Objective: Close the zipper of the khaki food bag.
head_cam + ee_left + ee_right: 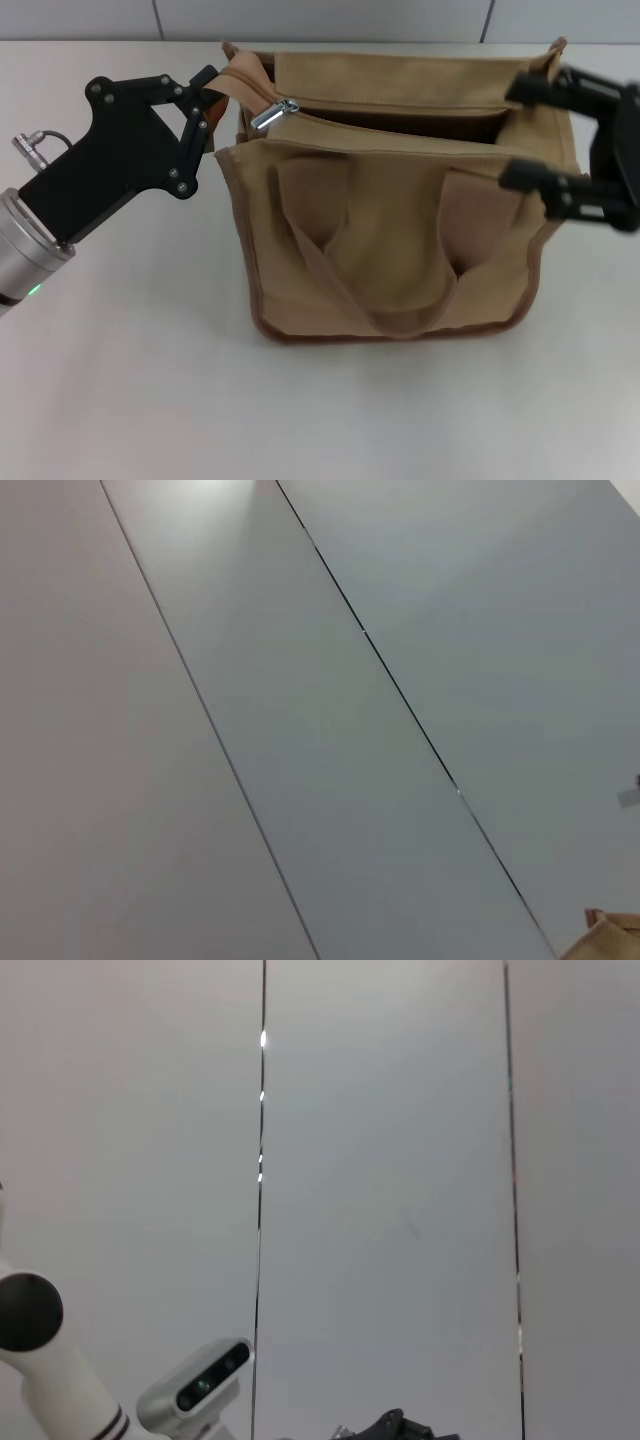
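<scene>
Khaki food bag (400, 200): upright on white counter (130, 400), toward its far edge; zipper (274, 113) open, silver slider at bag's left end. Left claw (212, 100): fingers pinched on bag's left top corner. Right claw (535, 135): fingers spread, straddling bag's right end.

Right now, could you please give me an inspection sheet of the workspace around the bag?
Surface: white table, bare around the bag.
Job's things: khaki food bag stands upright, handles hanging down its front; zipper is open, silver slider at the bag's left end.
Clutter: nothing seen.
Grippers: left gripper is at the bag's upper left corner, fingertips at the fabric there; right gripper is open, its fingers straddling the bag's right end.
Cables: a small connector on the left arm's wrist; no loose cables seen.
Surroundings: pale panelled wall behind.
</scene>
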Controlling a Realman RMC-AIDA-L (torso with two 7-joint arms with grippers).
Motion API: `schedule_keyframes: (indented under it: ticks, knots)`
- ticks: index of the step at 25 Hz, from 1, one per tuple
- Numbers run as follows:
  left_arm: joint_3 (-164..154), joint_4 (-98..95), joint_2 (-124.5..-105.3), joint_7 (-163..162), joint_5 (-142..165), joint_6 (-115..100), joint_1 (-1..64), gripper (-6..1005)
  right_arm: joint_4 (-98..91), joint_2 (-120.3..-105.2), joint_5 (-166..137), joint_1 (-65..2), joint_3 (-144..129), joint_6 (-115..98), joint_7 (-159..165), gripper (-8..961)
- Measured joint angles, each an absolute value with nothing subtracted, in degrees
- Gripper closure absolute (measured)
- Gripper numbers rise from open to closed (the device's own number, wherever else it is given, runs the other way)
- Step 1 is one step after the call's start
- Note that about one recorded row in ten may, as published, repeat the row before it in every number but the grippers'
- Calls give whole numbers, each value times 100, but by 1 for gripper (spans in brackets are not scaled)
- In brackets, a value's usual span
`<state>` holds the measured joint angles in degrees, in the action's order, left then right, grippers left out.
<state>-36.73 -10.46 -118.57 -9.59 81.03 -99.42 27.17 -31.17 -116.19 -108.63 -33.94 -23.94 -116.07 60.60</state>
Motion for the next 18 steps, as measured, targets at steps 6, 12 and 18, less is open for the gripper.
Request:
schedule_keyframes:
  ticks: [6,12,18]
  knots:
    - [-3655,-1045,-11867,-1011,8104,-9906,2745,990,-4144,-11593,-10890,-3929,-2626,-11355,6884,178]
    - [-3584,-1016,-11883,-1032,8104,-9904,2790,990,-5295,-11613,-10924,-4300,-4102,-10356,7356,177]
    - [-3499,-1035,-11881,-1273,8104,-9912,2821,990,-5745,-11653,-10990,-4473,-4892,-9784,7414,181]
